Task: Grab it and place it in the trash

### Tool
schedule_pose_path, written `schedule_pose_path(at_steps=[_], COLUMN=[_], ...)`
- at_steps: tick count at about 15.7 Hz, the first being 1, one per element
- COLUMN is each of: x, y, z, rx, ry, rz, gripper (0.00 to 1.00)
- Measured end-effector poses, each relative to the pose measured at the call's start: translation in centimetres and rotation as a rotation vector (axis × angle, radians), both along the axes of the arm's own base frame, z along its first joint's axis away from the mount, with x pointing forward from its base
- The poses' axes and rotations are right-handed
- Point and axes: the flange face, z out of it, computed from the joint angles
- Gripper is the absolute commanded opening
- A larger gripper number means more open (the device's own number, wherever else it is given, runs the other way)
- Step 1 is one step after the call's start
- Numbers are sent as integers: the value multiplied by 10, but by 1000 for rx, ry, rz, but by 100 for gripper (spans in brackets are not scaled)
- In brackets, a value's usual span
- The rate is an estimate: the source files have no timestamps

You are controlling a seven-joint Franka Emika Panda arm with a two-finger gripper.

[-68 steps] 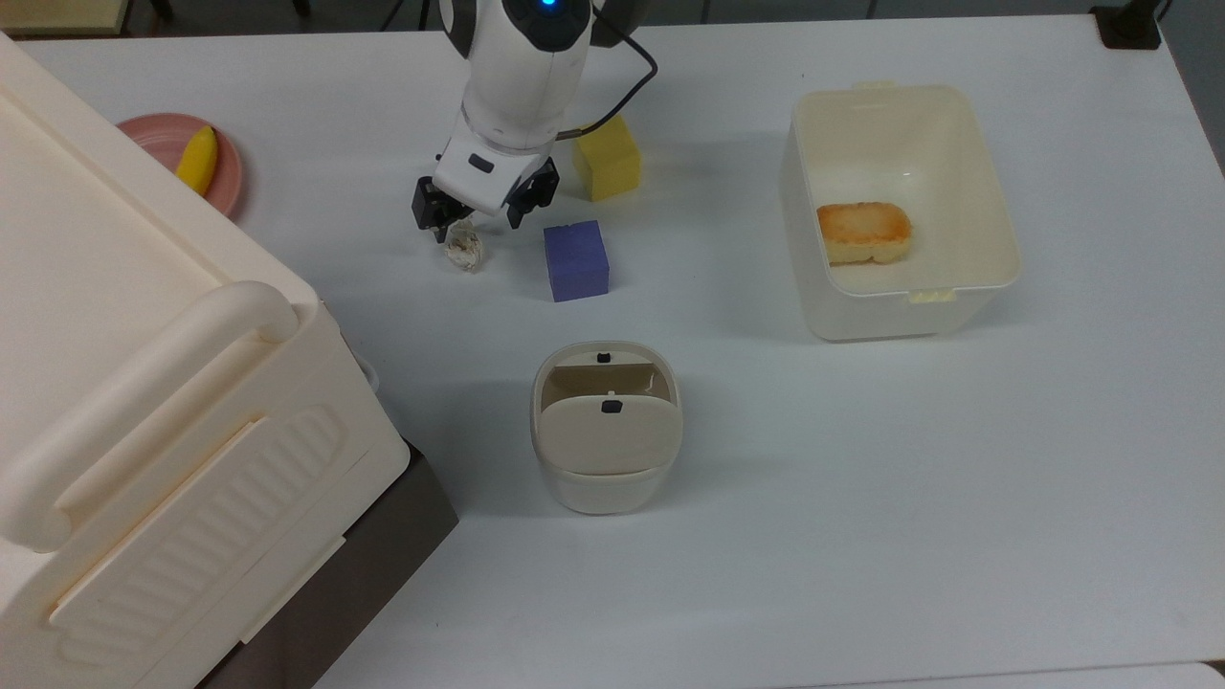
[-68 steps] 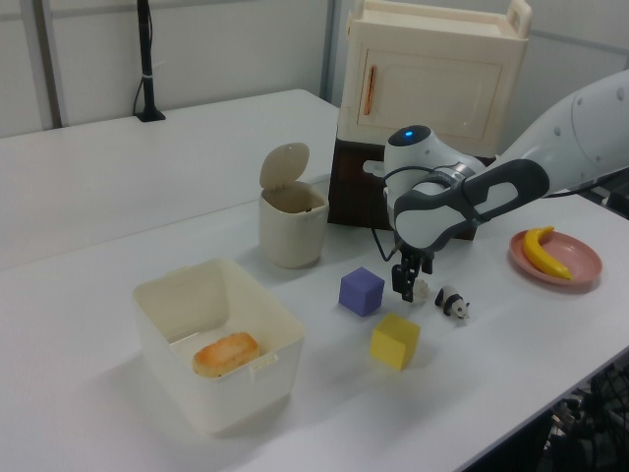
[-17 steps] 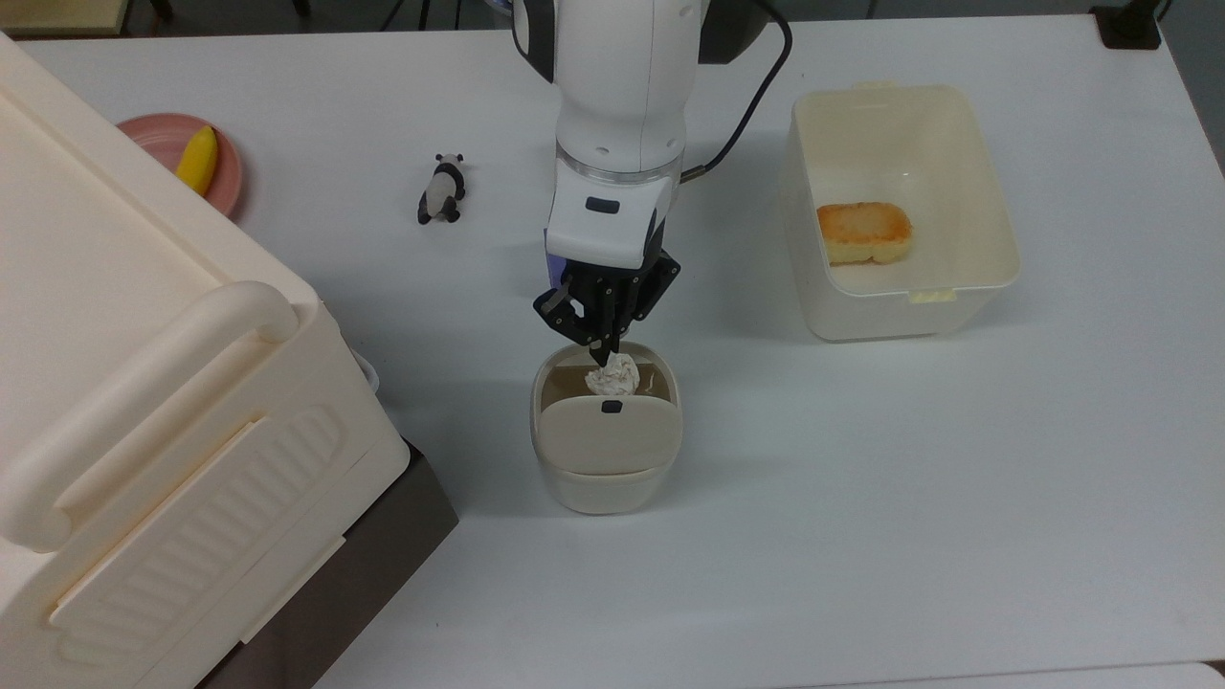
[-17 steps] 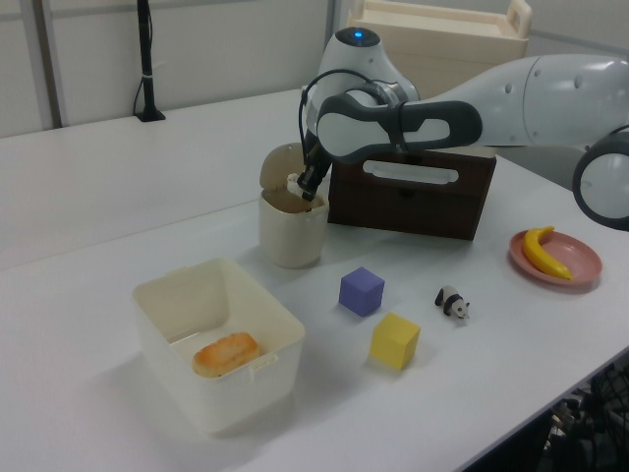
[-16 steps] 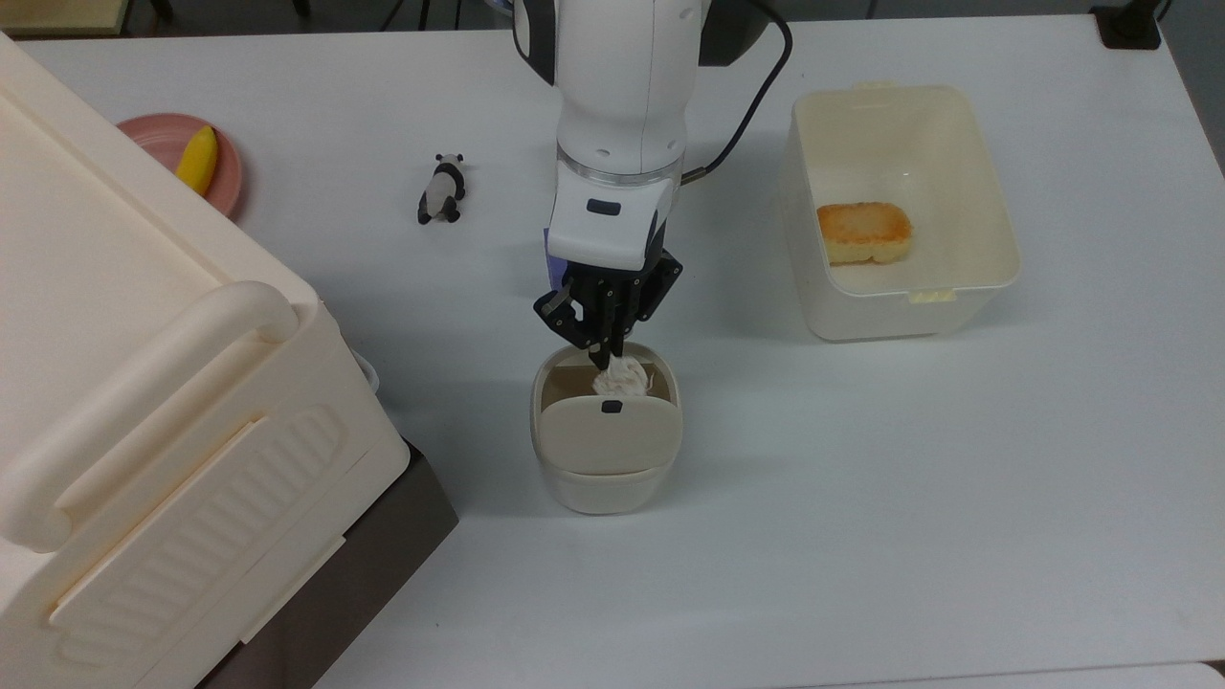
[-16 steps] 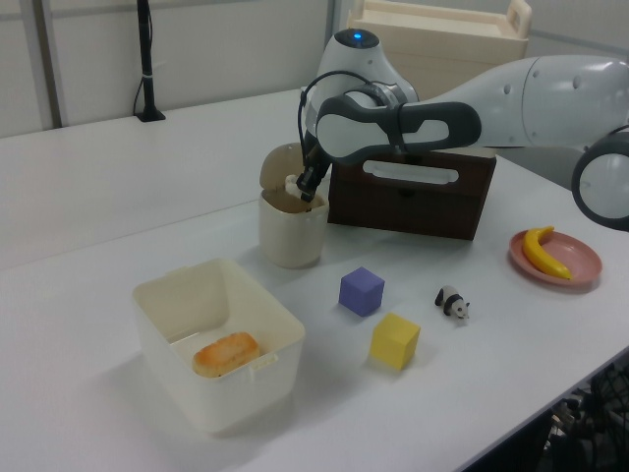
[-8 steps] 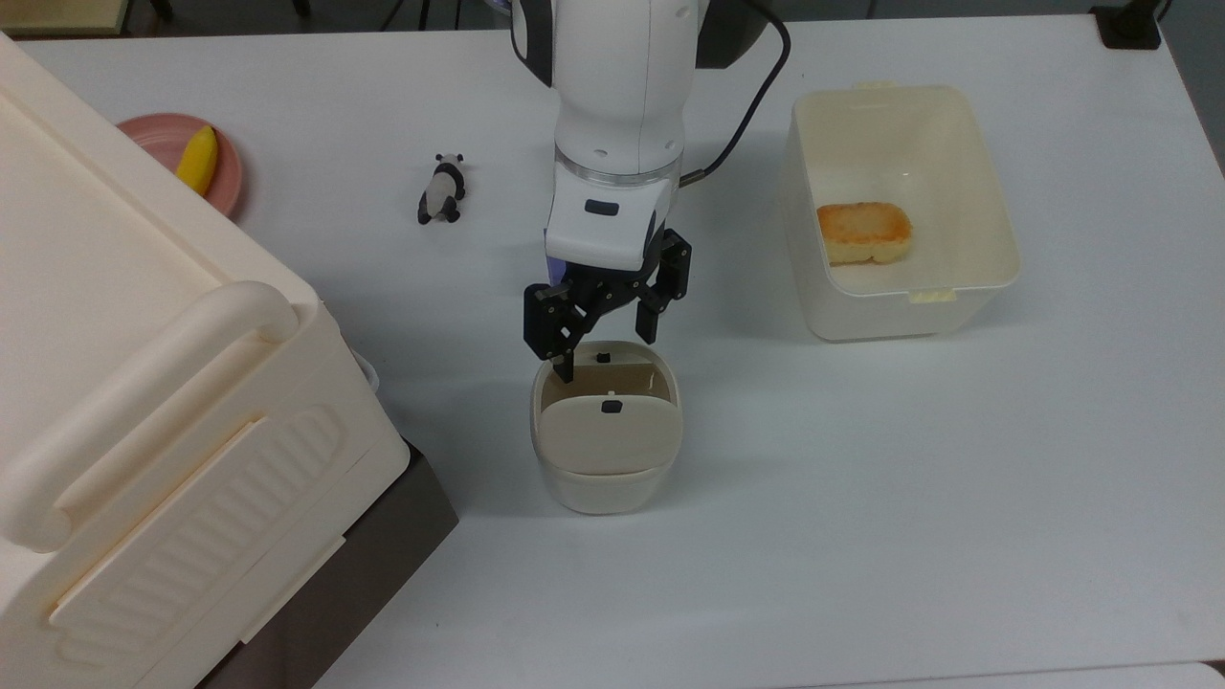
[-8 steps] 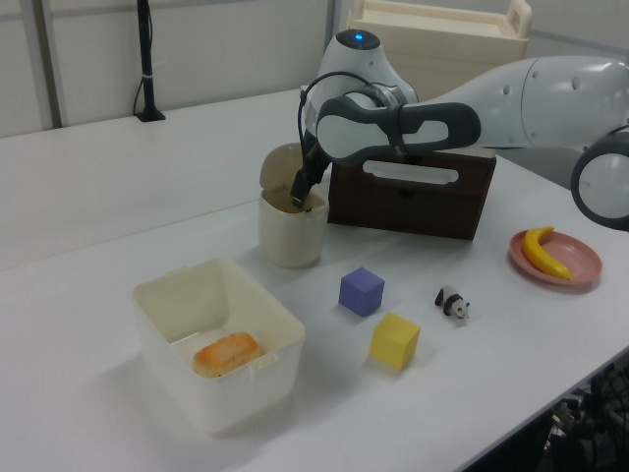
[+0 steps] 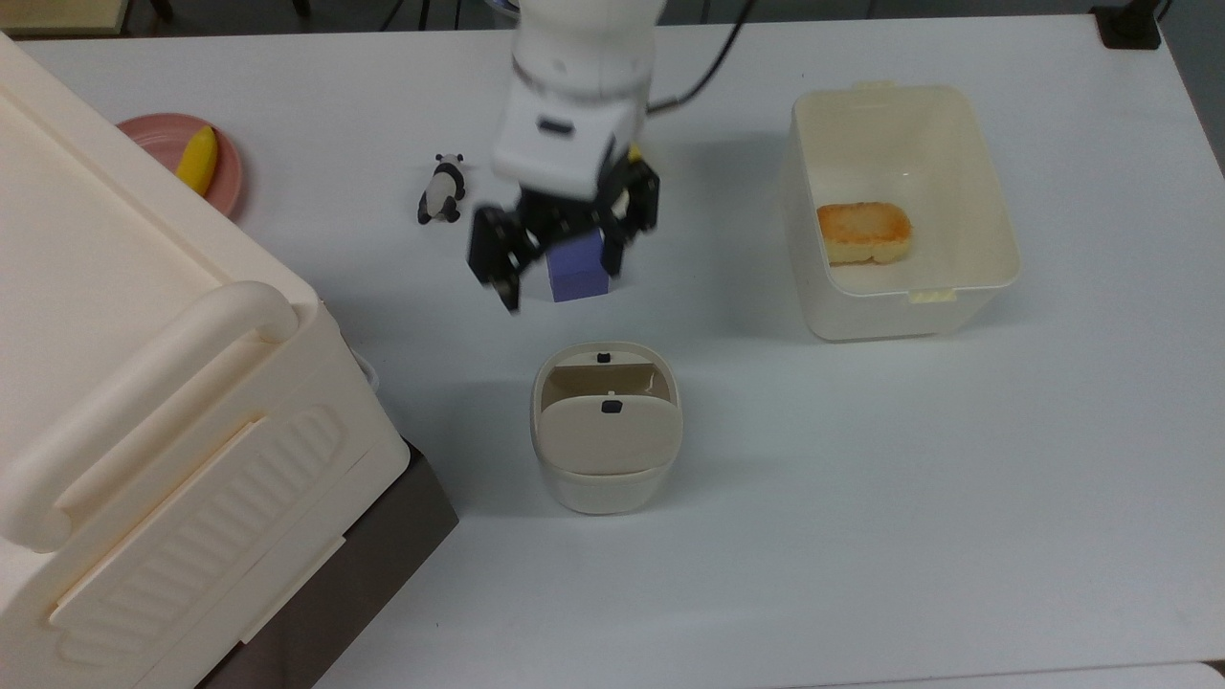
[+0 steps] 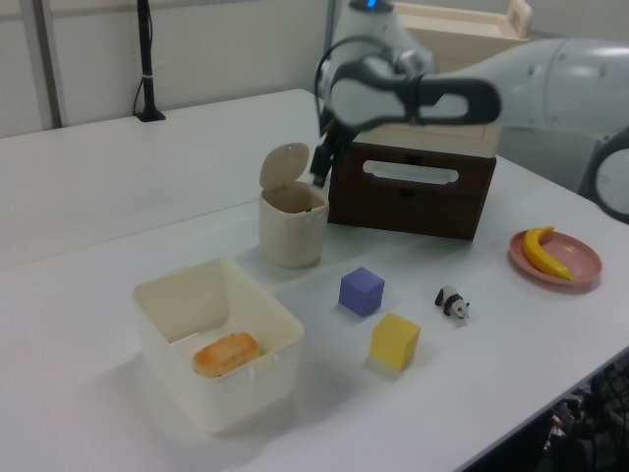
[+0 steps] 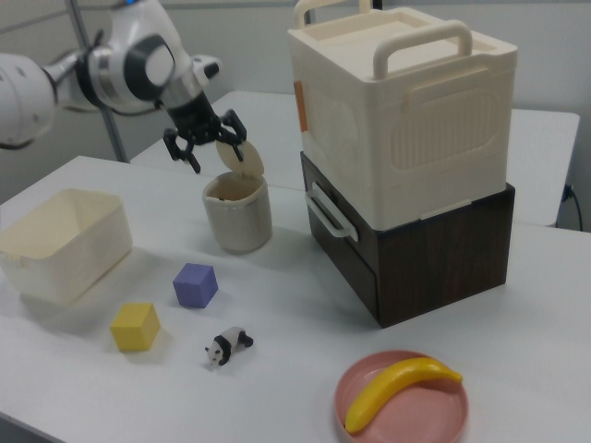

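The trash [image 9: 606,483] is a small cream bin with its beige swing lid [image 9: 607,435] tipped up, standing at the table's middle in the top view. Its opening looks dark and bare from above, and the paper wad is hidden. My gripper [image 9: 562,285] hangs open, with nothing between its fingers, raised above the table just beyond the bin in the top view. In the left view my gripper [image 10: 320,169] is above and right of the bin [image 10: 292,241]. In the right view my gripper [image 11: 205,146] is above and left of the bin [image 11: 238,221].
A purple block [image 10: 362,291], a yellow block [image 10: 395,341] and a panda figurine [image 9: 440,189] lie near the gripper. An open cream tub [image 9: 995,239] holds a piece of bread [image 9: 863,232]. A big cream box with a handle [image 9: 144,383] and a pink plate [image 9: 226,177] with a banana are at the top view's left.
The gripper carried the wad over the bin, opened and let it drop inside. It has since risen and drawn back toward the purple block, still open.
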Motion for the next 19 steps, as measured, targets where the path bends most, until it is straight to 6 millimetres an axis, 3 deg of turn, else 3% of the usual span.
schedule_pose_path(at_steps=[2,4,5,7,11,16,19], x=[-28,-62,-84,-107,-132,-159,-163], y=[-13,-26,-35,-43,-44,-56,-67], z=[39,66,75,76,80,126,130], rx=[-16,-32,-41,-49,-51,29,48], ry=[33,77,104,150,196,129,129], rz=[-81,-189,-268,-370,-547,-630,-653], gripper=[100,100,100,100,100,100,100])
